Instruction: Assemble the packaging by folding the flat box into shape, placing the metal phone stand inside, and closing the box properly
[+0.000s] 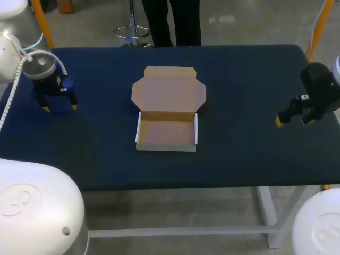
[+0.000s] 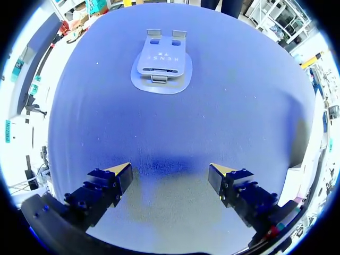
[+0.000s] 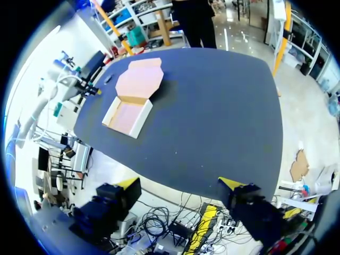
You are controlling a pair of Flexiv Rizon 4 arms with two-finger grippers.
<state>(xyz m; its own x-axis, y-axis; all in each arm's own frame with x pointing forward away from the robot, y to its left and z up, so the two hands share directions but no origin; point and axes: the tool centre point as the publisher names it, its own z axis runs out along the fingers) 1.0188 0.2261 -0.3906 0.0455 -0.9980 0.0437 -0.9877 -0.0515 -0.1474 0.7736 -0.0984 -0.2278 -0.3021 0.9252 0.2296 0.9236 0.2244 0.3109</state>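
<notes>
Bare table [image 1: 239, 79] flanked the low-walled open box [image 1: 167, 133] at its middle on both sides, and bare cloth lay between the left gripper [image 2: 170, 172] and the phone stand [image 2: 161, 64] ahead.

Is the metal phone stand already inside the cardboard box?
No, the box sits open and empty, while the phone stand lies on the bare table ahead of the open left fingers.

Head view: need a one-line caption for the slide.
Folded cardboard box, lid open and tray empty, sits mid-table between the open left gripper and open right gripper.
</notes>
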